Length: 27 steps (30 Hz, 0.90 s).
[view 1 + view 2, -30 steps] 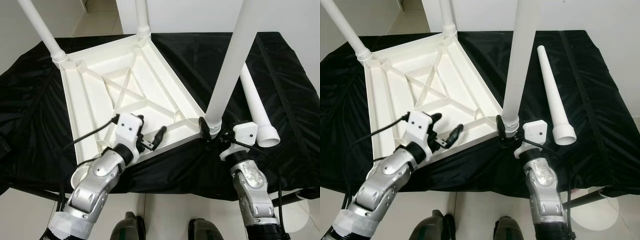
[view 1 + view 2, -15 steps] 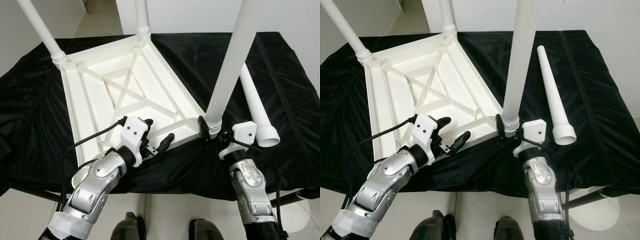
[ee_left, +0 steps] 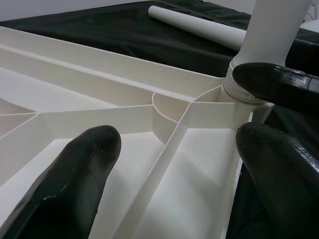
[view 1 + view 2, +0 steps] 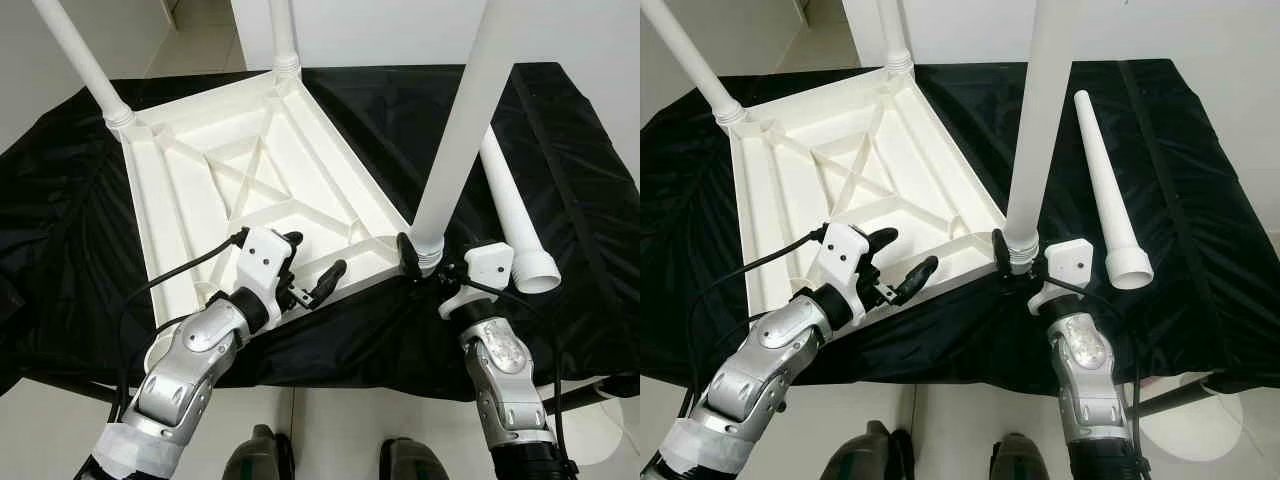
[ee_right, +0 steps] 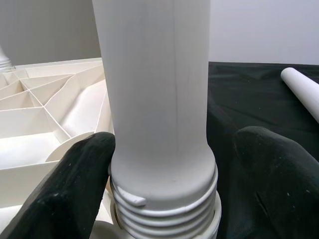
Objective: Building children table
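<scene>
Right gripper: fingers astride threaded base of upright white plastic leg; contact unclear, seat squarely before twisting.
Left gripper: fingers apart over upturned white ribbed tabletop; press down, steady frame.

We found no text, label, brand, number or sign that could be read anywhere in these views; the white plastic parts, the black cloth and the housings on the robot's wrists all looked plain and unmarked
</scene>
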{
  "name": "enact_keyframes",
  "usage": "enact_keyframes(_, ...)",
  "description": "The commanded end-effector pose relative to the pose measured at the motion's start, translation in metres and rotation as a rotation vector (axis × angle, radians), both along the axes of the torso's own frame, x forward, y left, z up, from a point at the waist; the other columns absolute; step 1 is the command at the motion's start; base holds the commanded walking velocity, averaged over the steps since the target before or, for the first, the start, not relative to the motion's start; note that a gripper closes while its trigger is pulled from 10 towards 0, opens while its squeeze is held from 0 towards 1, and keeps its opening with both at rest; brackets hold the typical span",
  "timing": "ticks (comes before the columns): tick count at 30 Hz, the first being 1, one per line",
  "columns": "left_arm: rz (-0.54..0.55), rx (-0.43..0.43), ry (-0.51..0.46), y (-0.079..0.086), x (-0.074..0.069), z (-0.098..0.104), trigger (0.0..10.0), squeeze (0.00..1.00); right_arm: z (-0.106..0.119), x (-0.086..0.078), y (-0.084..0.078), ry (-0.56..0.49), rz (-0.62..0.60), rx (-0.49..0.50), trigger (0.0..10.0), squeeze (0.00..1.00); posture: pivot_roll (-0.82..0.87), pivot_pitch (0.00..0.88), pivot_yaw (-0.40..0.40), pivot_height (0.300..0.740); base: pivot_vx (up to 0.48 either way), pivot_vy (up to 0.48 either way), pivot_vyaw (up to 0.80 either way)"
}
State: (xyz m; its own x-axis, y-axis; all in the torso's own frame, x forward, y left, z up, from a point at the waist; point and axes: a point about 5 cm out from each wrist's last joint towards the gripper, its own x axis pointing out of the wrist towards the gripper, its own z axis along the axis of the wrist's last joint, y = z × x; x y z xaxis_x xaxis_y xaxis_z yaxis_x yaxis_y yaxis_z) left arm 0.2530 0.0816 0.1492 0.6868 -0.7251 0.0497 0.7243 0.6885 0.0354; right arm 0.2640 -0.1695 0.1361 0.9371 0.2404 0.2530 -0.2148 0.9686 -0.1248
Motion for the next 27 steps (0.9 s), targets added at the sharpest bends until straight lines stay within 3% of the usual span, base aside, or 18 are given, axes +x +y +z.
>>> enact_keyframes(1,-0.027,0.017,0.0,0.0,0.0,0.001,10.0,0.0,0.002,0.001,0.002,-0.017,0.009,0.011,10.0,0.0,-0.04,0.095,0.116,0.74,0.0,0.0,0.0)
enact_keyframes(14,-0.107,0.027,0.011,-0.007,-0.006,0.002,10.0,0.0,0.014,0.01,0.009,-0.043,0.091,-0.002,10.0,0.0,-0.04,0.098,0.115,0.74,0.0,0.0,0.0)
enact_keyframes(21,-0.225,0.054,0.043,-0.016,-0.014,0.004,10.0,0.0,0.025,0.021,0.009,-0.017,0.243,-0.059,10.0,0.0,-0.03,0.106,0.111,0.74,0.0,0.0,0.0)
enact_keyframes(27,-0.31,0.078,0.061,-0.023,-0.019,0.006,10.0,0.0,0.027,0.026,0.007,-0.002,0.282,-0.077,10.0,0.0,-0.03,0.106,0.105,0.74,0.0,0.0,0.0)
